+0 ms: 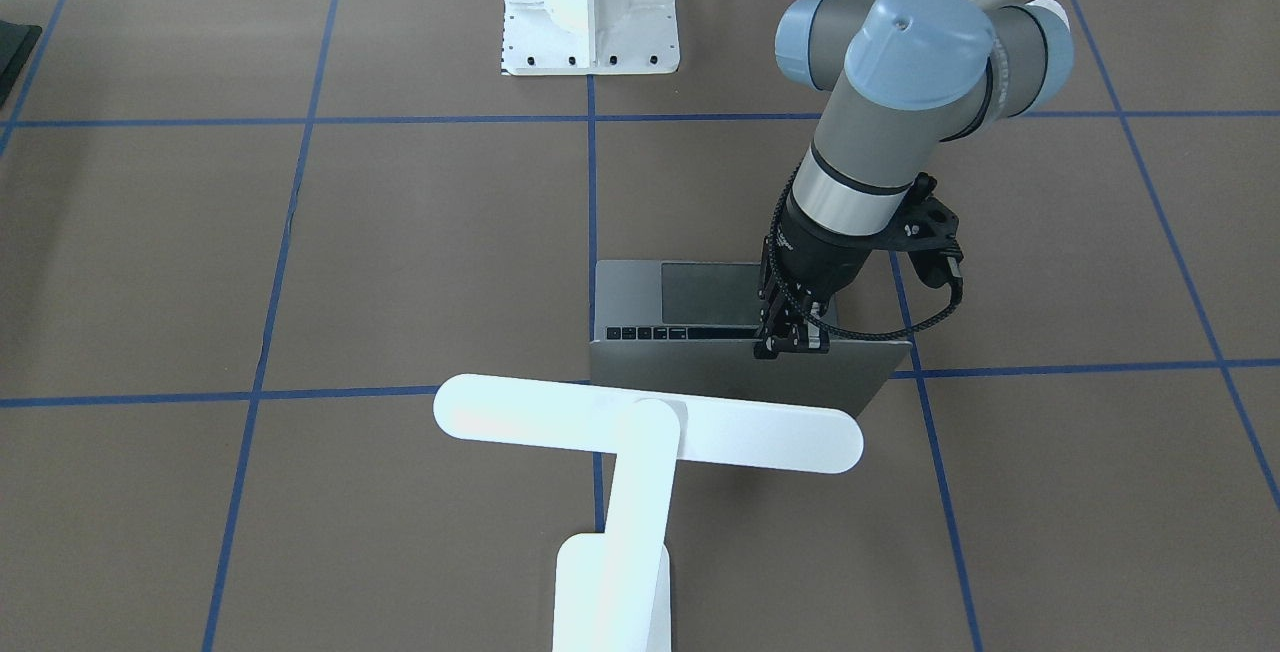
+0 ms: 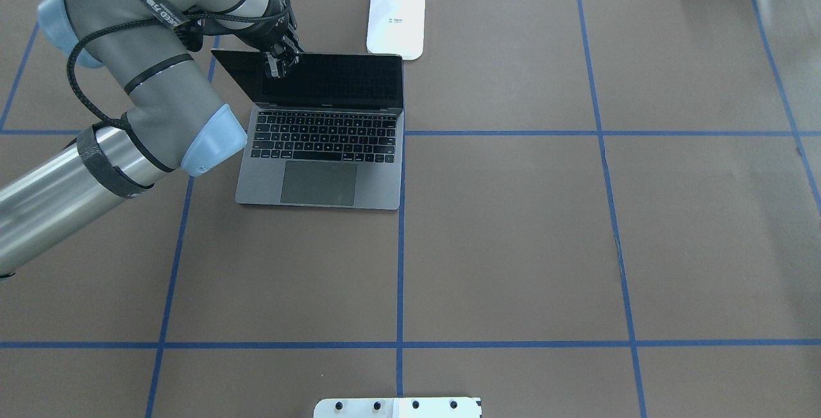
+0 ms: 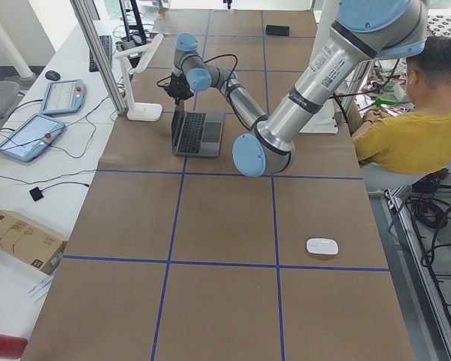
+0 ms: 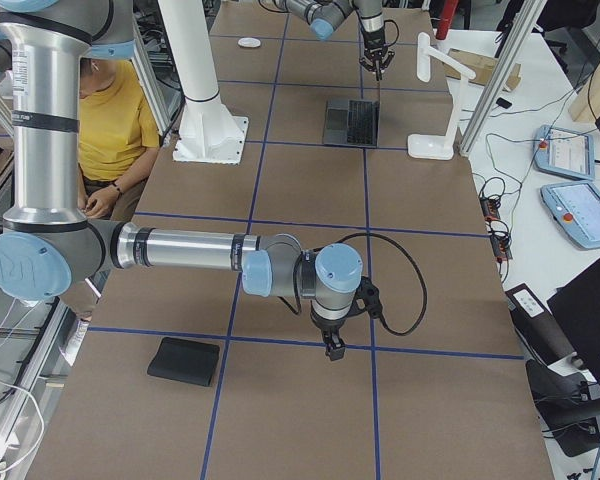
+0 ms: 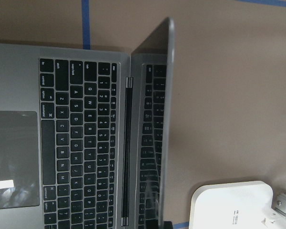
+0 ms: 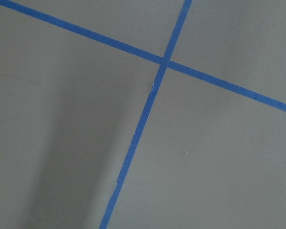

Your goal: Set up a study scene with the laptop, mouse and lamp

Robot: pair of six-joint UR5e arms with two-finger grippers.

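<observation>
Left gripper (image 2: pixel 280 64) is on the laptop (image 2: pixel 321 139), jaws narrow, pinched on the top edge of the lid (image 1: pixel 730 372), off-centre toward its left corner. The screen stands about upright and the keys are all showing, so this looks like the tail end of opening it.

The lamp (image 1: pixel 640 427) stands just behind the laptop, its base close to the lid's right corner. The mouse (image 3: pixel 322 246) lies well apart from the laptop, out toward the robot's left end of the desk (image 2: pixel 513 245), not yet fetched. The right gripper (image 4: pixel 334 348) hangs far off on the laptop's other side; whether its jaws are wide or narrow, I cannot tell.

To do this well, follow the hinge's arc rather than tugging straight back, since that off-centre pinch could twist the lid or skid the base. Stop short of the lamp, let go, then lift straight up.
</observation>
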